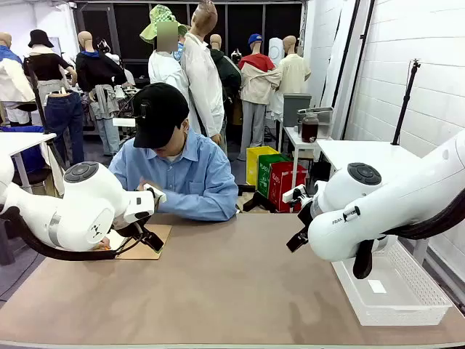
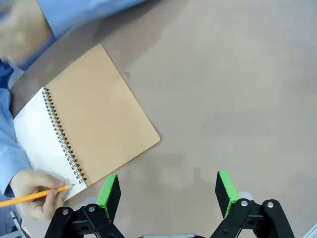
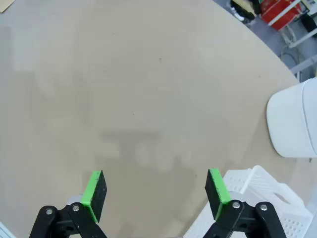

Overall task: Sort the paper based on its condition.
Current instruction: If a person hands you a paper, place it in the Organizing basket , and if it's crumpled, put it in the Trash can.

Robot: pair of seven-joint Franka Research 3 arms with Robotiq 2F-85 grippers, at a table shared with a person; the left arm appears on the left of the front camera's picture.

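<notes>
Front view: person in a blue shirt and black cap [image 1: 174, 167] sits at 12 o'clock across the brown table [image 1: 218, 291], bent over a spiral-bound notebook with a brown kraft cover [image 1: 154, 244]. The left arm blocks most of it here. A white slotted plastic basket [image 1: 429, 305] is at 4 o'clock on the table, with a tiny white rectangular tag [image 1: 377, 286] lying inside.

Left wrist view: left gripper [image 2: 167, 196] hangs over bare tabletop, green pads [image 2: 109, 196] spread wide, nothing between them. The notebook lies flat at 10 o'clock from it, near but clear of the pads. The paper, a thin white notebook page [image 2: 34, 131], is on the spiral at the 9 o'clock side of the cover. It looks blank and flat, but the angle is poor, so not certain. The person's hand [image 2: 37, 191] rests on the page's lower corner at 8 o'clock, holding a yellow pencil [image 2: 34, 195].

Right wrist view: right gripper [image 3: 155, 194] is also spread wide and empty above bare table. The basket's corner is at 4 o'clock, just beside the right-hand pad.
</notes>
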